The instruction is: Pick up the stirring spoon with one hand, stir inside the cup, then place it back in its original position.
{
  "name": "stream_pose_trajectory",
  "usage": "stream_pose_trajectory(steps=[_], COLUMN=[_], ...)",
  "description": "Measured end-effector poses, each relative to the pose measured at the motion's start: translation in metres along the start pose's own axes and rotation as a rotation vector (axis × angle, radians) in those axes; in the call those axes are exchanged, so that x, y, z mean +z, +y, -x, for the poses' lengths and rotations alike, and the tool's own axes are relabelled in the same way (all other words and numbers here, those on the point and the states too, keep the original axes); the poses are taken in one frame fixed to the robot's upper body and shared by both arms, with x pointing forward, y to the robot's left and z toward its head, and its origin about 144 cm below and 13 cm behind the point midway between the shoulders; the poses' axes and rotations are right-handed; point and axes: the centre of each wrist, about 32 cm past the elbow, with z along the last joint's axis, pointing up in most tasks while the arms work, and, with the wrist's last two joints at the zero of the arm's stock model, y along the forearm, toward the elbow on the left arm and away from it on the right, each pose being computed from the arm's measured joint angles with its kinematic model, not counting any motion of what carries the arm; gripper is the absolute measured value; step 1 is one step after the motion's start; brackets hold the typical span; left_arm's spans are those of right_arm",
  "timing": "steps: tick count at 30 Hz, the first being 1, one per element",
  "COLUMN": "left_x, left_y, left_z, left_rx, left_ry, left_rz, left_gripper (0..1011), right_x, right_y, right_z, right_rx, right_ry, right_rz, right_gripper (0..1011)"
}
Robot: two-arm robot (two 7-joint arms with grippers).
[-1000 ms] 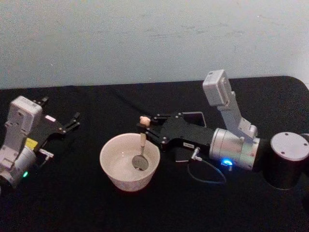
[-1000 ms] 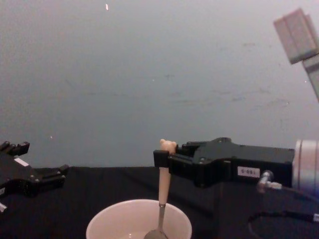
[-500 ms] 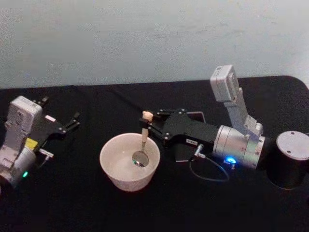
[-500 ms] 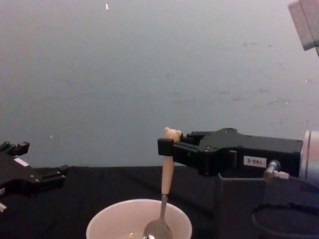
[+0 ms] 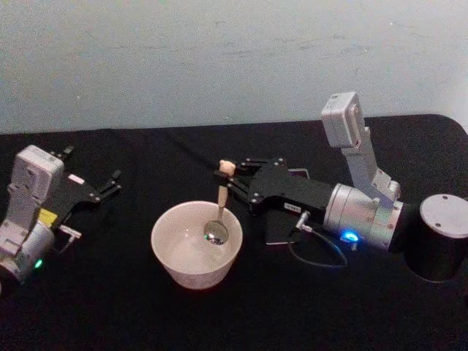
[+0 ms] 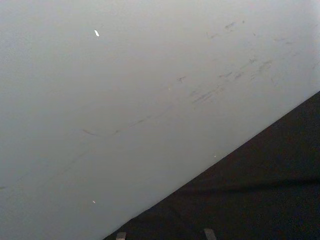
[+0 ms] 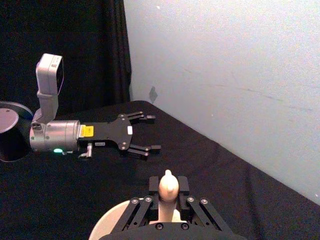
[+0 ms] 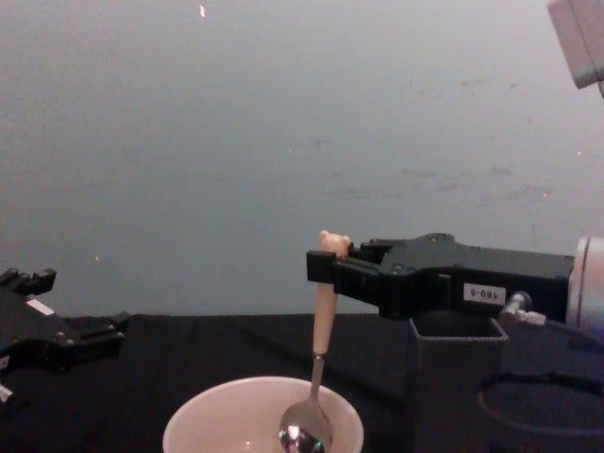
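My right gripper (image 5: 228, 178) (image 8: 321, 267) (image 7: 167, 191) is shut on the stirring spoon (image 5: 220, 199) (image 8: 322, 326) just below its tiny bear head (image 7: 167, 184). The spoon hangs nearly upright, its shiny bowl (image 5: 216, 233) (image 8: 303, 435) inside the right side of the wide cream cup (image 5: 174, 253) (image 8: 217, 420). The dark grey square holder (image 8: 453, 382) (image 5: 278, 228) stands right of the cup, under the right arm. My left gripper (image 5: 110, 184) (image 8: 71, 342) (image 7: 145, 134) is parked open at the far left of the table.
A black cloth (image 5: 241, 314) covers the table, with a pale wall (image 5: 219, 58) behind. A loop of cable (image 5: 318, 256) lies under the right arm. A dark cylinder (image 5: 439, 245) of the right arm stands at the right edge.
The right gripper has lifted and moved back right with the spoon, raising its bowl a little, still inside the cup. The left arm has not moved.
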Motion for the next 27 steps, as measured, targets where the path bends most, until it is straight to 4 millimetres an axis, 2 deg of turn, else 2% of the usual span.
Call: stream_pose_trajectory(steps=[27], left_x=[0.0000], left_y=[0.0000], left_z=[0.0000], left_rx=[0.000], left_ry=[0.000], left_rz=[0.000], left_gripper=[1001], right_x=[0.0068], right_y=[0.0017], right_z=[-0.0034], right_rx=[-0.030], right_ry=[0.023], right_rz=[-0.006], right_gripper=[214])
